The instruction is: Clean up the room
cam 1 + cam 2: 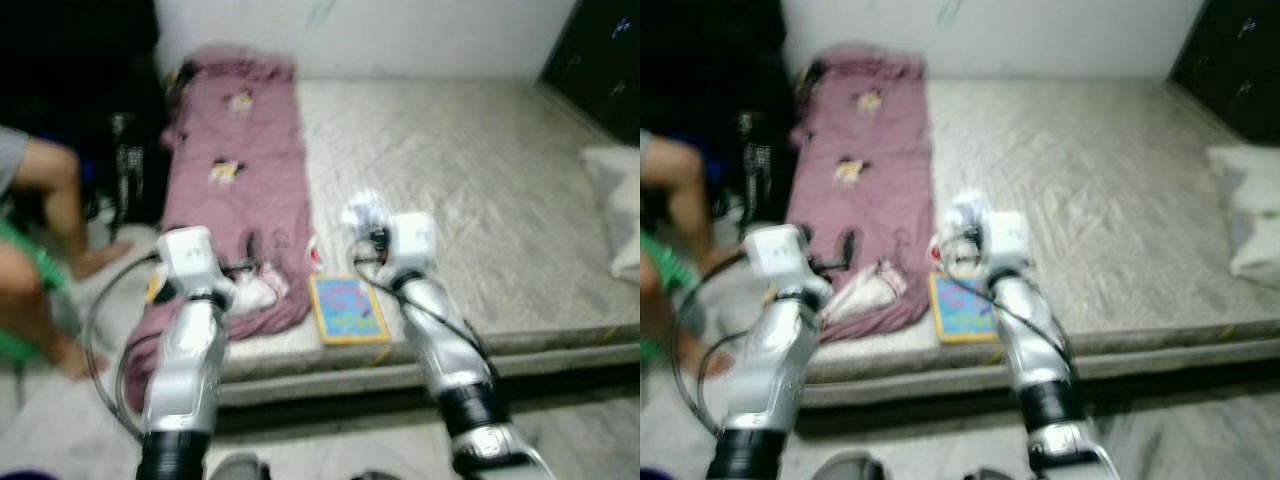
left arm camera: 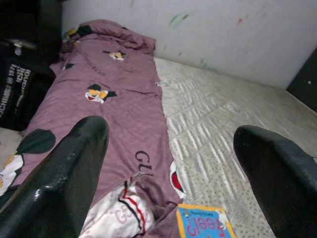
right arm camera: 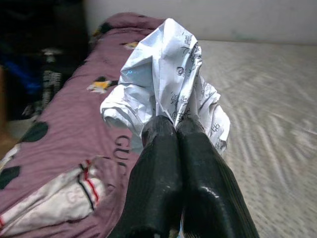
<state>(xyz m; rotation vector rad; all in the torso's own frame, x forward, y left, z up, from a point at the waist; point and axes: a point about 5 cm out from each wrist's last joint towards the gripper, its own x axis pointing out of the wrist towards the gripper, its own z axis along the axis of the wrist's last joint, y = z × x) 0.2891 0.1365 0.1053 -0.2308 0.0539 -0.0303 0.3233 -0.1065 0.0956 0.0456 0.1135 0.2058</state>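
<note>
Two silver arms are reaching out over the low mattress (image 1: 480, 190). The right gripper (image 3: 173, 130) is pinching a crumpled piece of white paper (image 3: 166, 74) between its black fingers, which are pressed tight together. The paper is hanging up in the air above the near edge of the mattress, just beside the purple blanket (image 1: 240, 170). The left gripper (image 2: 173, 163) is holding nothing, and its two fingers (image 2: 59, 173) are standing wide apart over the blanket.

The purple blanket is lying along the left side of the mattress, all bunched up at the far end. A small colourful book (image 1: 347, 309) is lying flat on the mattress near the edge, right next to the blanket. A white cloth with red lines (image 2: 116, 218) is sitting rumpled at the near end of the blanket. A white pillow (image 1: 622, 205) is lying at the far right. A person's legs (image 1: 45, 240) are showing off to the left, on the floor.

The cleaning looks like it is only getting started. One bit of rubbish is picked up, but it is not thrown away yet. The book, the white cloth and the messy blanket are all waiting to be tidied. No bin can be made out, so the robot will probably be needing to find one for the paper.
</note>
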